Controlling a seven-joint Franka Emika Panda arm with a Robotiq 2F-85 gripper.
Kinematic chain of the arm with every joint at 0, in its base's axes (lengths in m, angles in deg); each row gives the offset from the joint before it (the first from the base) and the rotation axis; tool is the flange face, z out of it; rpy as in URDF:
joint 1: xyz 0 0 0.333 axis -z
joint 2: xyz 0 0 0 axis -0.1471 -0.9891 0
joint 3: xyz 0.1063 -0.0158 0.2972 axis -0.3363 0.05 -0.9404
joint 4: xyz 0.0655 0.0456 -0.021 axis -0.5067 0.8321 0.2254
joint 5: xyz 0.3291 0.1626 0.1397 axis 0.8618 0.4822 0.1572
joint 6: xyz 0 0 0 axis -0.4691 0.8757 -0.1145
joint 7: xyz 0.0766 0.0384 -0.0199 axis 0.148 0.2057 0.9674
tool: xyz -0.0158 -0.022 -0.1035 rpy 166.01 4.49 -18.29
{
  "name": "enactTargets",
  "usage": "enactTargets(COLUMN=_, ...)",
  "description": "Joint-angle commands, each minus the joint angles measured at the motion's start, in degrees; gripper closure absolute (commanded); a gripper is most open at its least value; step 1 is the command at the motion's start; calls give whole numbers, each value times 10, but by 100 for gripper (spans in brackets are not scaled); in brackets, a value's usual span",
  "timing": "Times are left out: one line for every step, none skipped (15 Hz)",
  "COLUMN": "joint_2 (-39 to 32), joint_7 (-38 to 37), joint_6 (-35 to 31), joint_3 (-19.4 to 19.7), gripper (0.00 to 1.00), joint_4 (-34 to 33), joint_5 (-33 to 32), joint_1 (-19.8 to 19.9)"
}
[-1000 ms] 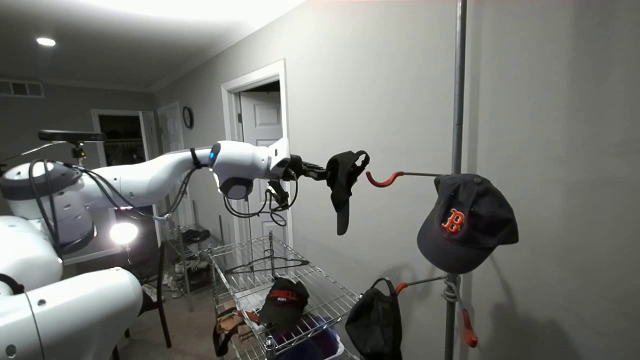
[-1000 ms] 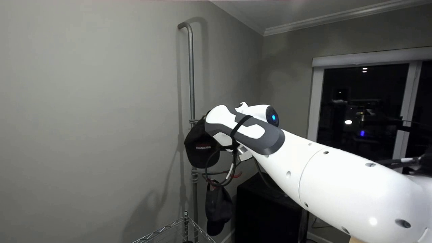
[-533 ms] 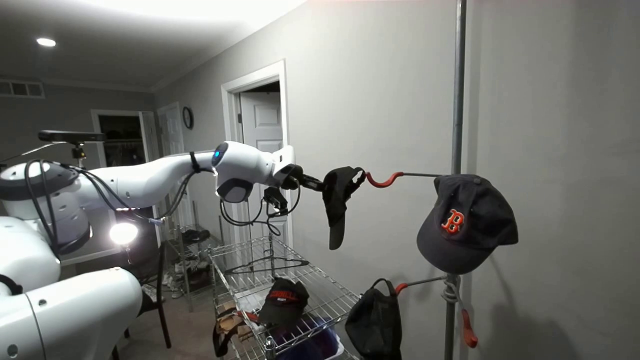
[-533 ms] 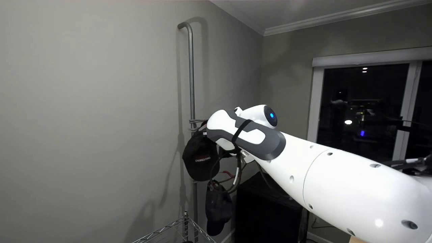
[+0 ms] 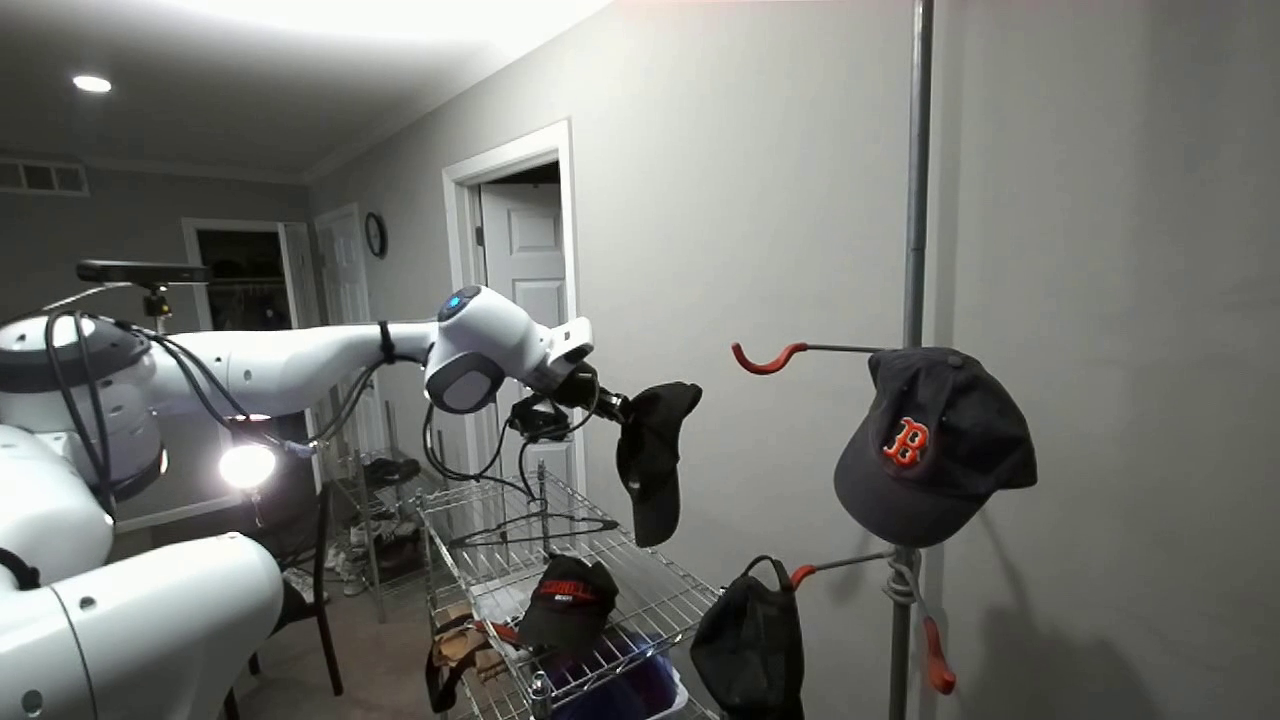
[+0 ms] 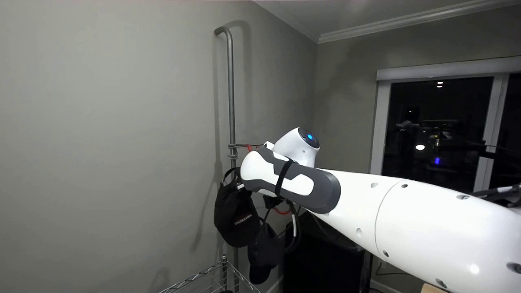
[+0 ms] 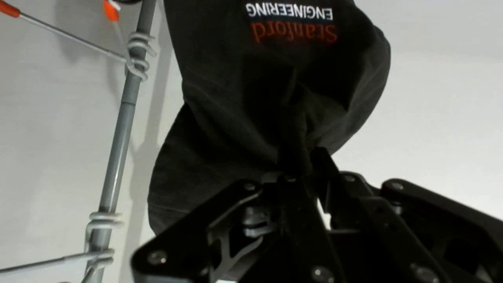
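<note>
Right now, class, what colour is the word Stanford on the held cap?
Red lettering, showing best in the wrist view.

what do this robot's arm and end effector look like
The arm is glossy white and rounded, with dark grey panels, a blue light and a black strap; black cables run along it. The end effector is black, with slim jointed fingers and silvery screw heads.

A lamp [image 5: 247, 467] glares, the ceiling [image 5: 280, 75] partly whites out, shadow streaks the wall [image 6: 118, 122]; the wrist-view cap [image 7: 243, 106] looks murky.
</note>
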Motion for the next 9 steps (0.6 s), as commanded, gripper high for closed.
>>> enactTargets(joint_2=76, joint_7=3, joint_6=32, joint_3=-17, gripper=94, joint_4=-7, joint_5=-76, joint_1=-11)
enactTargets(joint_2=92, joint_7=0, joint_6=41, joint_3=-23, gripper=94, joint_4=-12, joint_5=-97, joint_1=-9)
enactTargets(joint_2=107, joint_7=-6, joint_6=49, joint_3=-29, gripper=94, joint_4=-17, joint_5=-119, joint_1=-7)
enactTargets(joint_2=122, joint_7=-15, joint_6=56, joint_3=-35, gripper=94, joint_4=-24, joint_5=-143, joint_1=-5)
enactTargets(joint_2=137, joint_7=-26, joint_6=60, joint_3=-41, gripper=94, joint_4=-30, joint_5=-168, joint_1=-3)
enactTargets(joint_2=150, joint_7=-40, joint_6=63, joint_3=-46, gripper=94, joint_4=-36, joint_5=-195, joint_1=-4)
enactTargets(joint_2=169, joint_7=-52, joint_6=65, joint_3=-48, gripper=94, joint_4=-41, joint_5=-223, joint_1=-7)
enactTargets(joint_2=189, joint_7=-65, joint_6=67, joint_3=-52, gripper=94, joint_4=-46, joint_5=-251, joint_1=-10)
enactTargets(joint_2=209, joint_7=-76, joint_6=66, joint_3=-58, gripper=94, joint_4=-50, joint_5=-277, joint_1=-12)
